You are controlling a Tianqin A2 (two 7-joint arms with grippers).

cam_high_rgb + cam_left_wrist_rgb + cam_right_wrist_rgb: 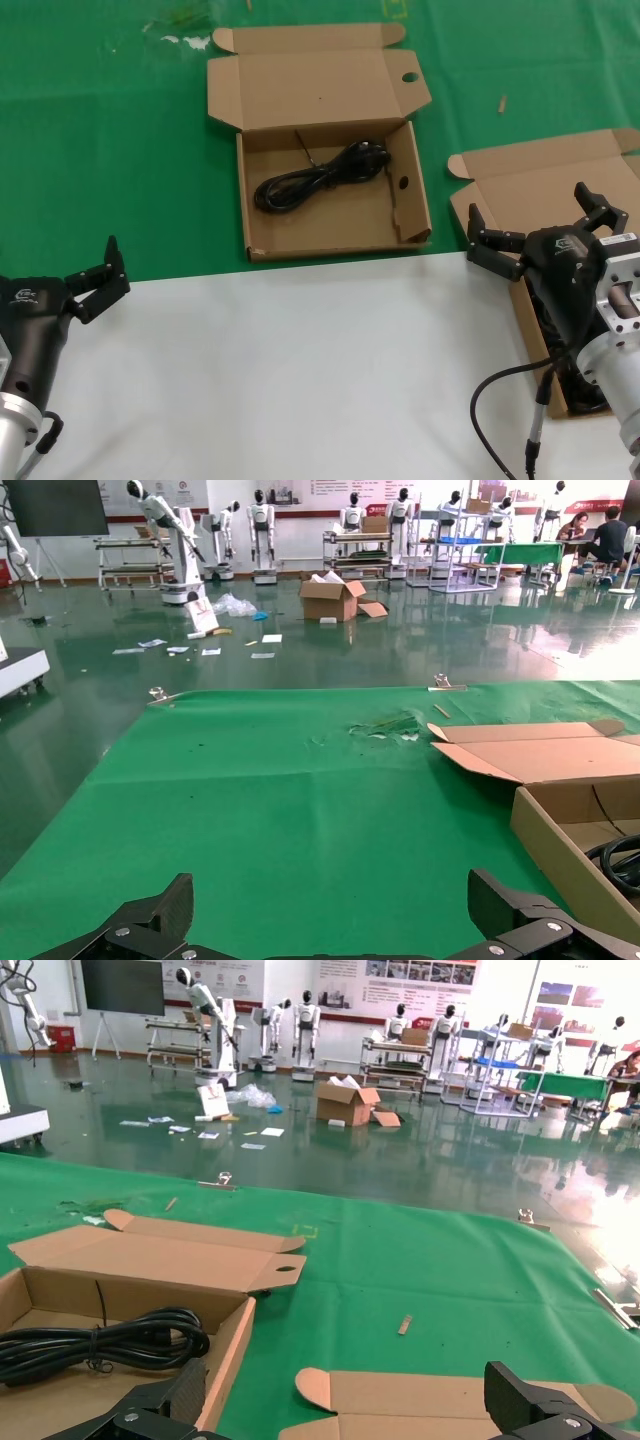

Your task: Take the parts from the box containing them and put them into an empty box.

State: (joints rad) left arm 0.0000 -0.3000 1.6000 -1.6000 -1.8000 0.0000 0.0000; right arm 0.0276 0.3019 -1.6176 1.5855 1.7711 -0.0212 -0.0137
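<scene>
1. Right gripper hovers over the source box at the right edge of the head view, fingers spread wide, holding nothing. The box's lid is folded back; its inside is mostly hidden behind the arm, with only a dark shape showing below the wrist, too blocked to identify.
2. Left gripper sits at lower left over the white surface, jaws open wide and empty, well apart from both boxes.
3. One black power cord, a looped bundle with a plug end, lies inside the holed box, which sits centre-far with its lid open and a round hole in the lid corner. The cord is well apart from both grippers, forward and left of the right one.
4. Surface: green mat under the centre box; white table sheet nearer the robot, under the right box's body.
5. Room, per wrist views: glossy green floor, a carton and scattered papers on it, racks and white humanoid robots along the far wall.
</scene>
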